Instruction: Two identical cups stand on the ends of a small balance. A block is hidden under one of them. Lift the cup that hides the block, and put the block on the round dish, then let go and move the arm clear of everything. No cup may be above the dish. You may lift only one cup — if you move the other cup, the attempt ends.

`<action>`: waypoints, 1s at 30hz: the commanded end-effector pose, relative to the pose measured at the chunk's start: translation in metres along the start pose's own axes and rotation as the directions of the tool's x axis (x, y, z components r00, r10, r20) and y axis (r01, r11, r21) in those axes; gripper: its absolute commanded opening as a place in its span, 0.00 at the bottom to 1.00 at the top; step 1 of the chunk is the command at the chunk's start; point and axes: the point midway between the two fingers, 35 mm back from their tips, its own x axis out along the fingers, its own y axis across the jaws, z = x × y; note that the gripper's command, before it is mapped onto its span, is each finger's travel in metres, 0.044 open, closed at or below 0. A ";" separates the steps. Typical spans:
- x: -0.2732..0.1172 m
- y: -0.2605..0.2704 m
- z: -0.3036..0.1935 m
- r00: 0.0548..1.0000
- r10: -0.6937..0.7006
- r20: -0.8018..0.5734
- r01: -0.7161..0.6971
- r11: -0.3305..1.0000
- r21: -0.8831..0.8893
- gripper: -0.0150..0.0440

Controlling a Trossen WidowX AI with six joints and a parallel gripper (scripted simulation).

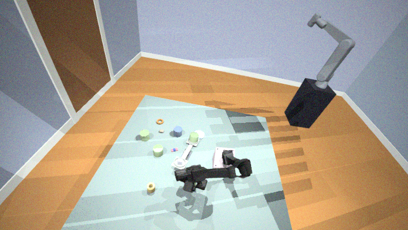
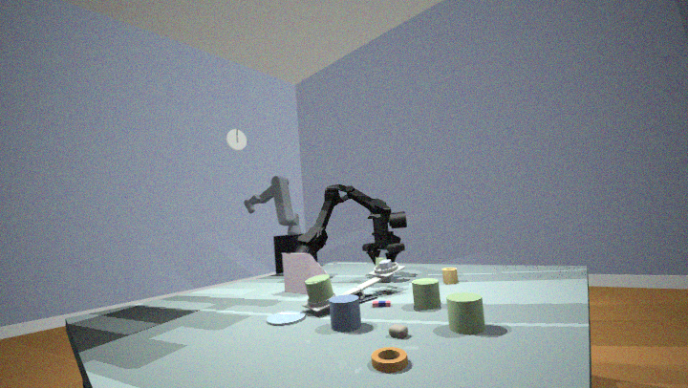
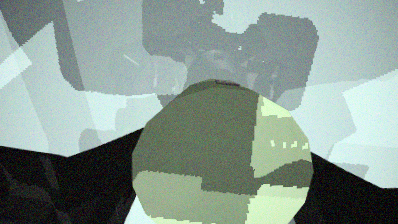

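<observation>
The uncovered block [image 1: 179,162] [image 2: 385,263] sits on the balance's raised end, across from the end effector [image 1: 195,187] [image 2: 383,259] [image 3: 223,165], which pinches the lifted cup [image 1: 195,184] [image 2: 379,261] [image 3: 220,150] beyond that end, a separation the top view shows while the exterior view overlaps them.

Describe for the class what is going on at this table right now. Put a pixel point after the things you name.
A black robot arm has a green cup [image 3: 220,155] gripped in its gripper [image 1: 195,186] [image 2: 384,260], held beside the raised end of a small balance [image 1: 187,152] [image 2: 363,286]. A pale block [image 1: 179,162] [image 2: 384,264] sits uncovered on that raised end. The matching cup [image 1: 193,137] [image 2: 319,289] stands on the lower end. The round dish [image 1: 199,134] [image 2: 286,317] lies near the lower end, and the block is not on it.
</observation>
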 end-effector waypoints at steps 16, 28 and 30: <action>0.026 -0.001 -0.002 1.000 -0.004 -0.001 0.004 1.000 0.009 0.25; 0.021 -0.001 0.000 1.000 -0.004 0.004 0.004 1.000 0.001 0.74; 0.021 -0.001 0.000 1.000 -0.004 0.004 0.004 1.000 0.001 0.83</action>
